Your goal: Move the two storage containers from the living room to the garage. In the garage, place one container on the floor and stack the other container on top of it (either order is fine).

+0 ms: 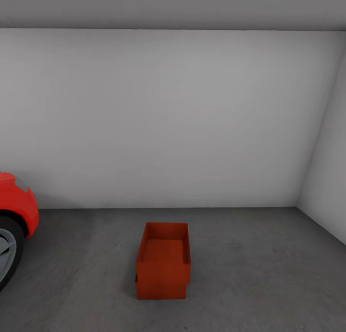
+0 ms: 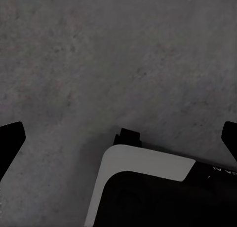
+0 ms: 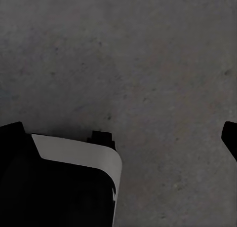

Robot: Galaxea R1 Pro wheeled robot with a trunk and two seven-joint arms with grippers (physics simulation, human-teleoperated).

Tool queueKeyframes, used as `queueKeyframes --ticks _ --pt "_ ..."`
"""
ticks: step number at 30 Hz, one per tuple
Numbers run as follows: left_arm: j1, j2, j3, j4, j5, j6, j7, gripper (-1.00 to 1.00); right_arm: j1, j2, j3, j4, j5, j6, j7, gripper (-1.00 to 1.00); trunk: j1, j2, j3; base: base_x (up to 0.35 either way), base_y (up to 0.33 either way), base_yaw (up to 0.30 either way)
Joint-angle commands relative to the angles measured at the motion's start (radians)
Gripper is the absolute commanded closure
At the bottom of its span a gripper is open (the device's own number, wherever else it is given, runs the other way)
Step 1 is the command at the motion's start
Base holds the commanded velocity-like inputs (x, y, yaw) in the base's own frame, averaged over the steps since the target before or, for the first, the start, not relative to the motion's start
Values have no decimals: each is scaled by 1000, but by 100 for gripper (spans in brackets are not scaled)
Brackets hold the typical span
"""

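The two storage containers [image 1: 163, 261] sit stacked on the grey concrete floor [image 1: 250, 274] of the garage, one nested on the other, long axis running away toward the white wall [image 1: 173, 120], with the red car [image 1: 14, 211] well off to the left. They lie straight ahead, no nearer one arm than the other. The left pincer [image 2: 118, 138] and right pincer [image 3: 118, 133] both hang spread wide over bare concrete, holding nothing, so the stacking looks done.

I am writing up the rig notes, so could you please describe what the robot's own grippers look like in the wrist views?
The left gripper has matte black fingers with angled tips. The right gripper has black fingers too. Below each sits a black robot body with a rounded white panel, faint small white marking near it.
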Motion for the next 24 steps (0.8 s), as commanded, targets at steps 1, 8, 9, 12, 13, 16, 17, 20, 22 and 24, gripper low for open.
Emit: queueKeyframes --ticks 1,8,9,12,13,16,17,20,22,24 --pt "0 0 -8 -1 8 -1 3 -100 -1 0 2 3 9 -5 -4 -100 0 -1 -1 0 0 2" --pt "-1 2 -9 -5 5 -1 3 -100 -1 0 3 3 12 -3 -3 -100 0 -1 -1 0 0 0" --pt "-1 2 -9 -6 5 -1 3 -100 -1 -1 3 3 13 -2 -3 -100 0 -1 -1 0 0 0" --pt "0 2 -9 -6 5 0 3 -100 -1 -1 3 3 13 -2 -3 -100 0 -1 -1 0 0 0" --pt "0 2 -9 -5 5 0 3 -100 -1 -2 3 3 13 -2 -4 -100 0 -1 -1 0 0 0" --pt "0 2 -9 -5 5 0 3 -100 -1 -3 2 2 11 -4 -5 -100 0 -1 -1 0 0 0" --pt "0 2 -9 -5 5 0 3 -100 -1 -4 1 2 11 -4 -5 -100 0 -1 -1 0 0 0" --pt "0 2 -9 -5 5 0 3 -100 -1 -5 1 2 12 -4 -7 -100 0 -1 -1 0 0 0" --pt "0 3 -10 -6 5 0 3 -100 -1 -5 1 2 12 -4 -8 -100 0 -1 -1 0 0 0" --pt "0 3 -10 -6 5 0 3 -100 -1 -5 0 2 12 -4 -8 -100 0 -1 -1 0 0 0"
